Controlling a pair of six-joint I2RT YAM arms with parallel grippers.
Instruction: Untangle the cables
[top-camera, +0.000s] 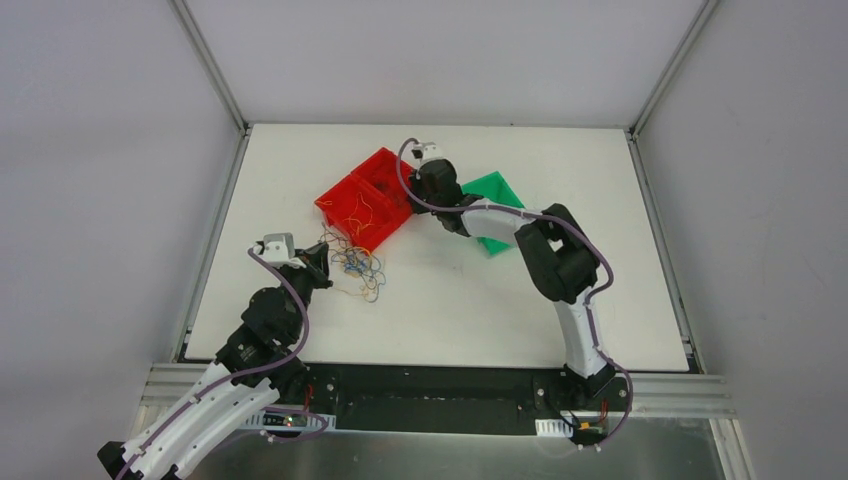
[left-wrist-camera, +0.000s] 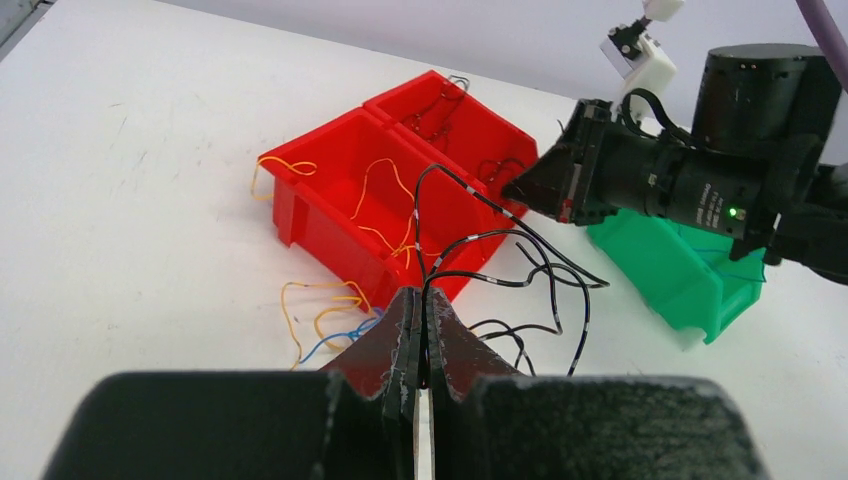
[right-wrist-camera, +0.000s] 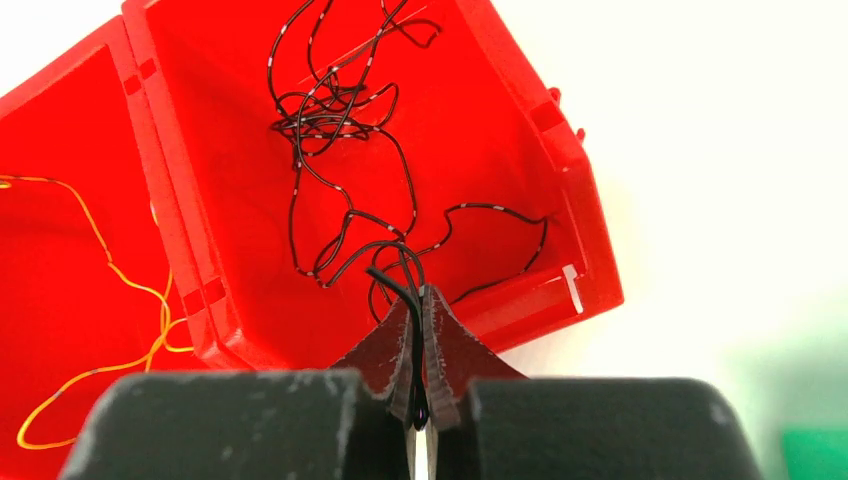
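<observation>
White desk (top-camera: 450, 300) carries the cables (top-camera: 355, 268), a loose clump at 9 o'clock, just before the red bins (left-wrist-camera: 330, 235). Our left arm (top-camera: 265, 320) reaches low to it, jaws pinched tight on a dark strand (left-wrist-camera: 415, 215). Our right arm (top-camera: 555, 255) bends across to 11 o'clock, jaws clamped on dark wires (right-wrist-camera: 322, 112) lying in the far red bin. We see a green bin (top-camera: 495, 187) at 1 o'clock, partly beneath its forearm.

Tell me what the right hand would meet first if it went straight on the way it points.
Probably the dark wires in the red bin, then the bin's floor. The right hand, shut on one of them, points into that compartment; depth is unclear.
</observation>
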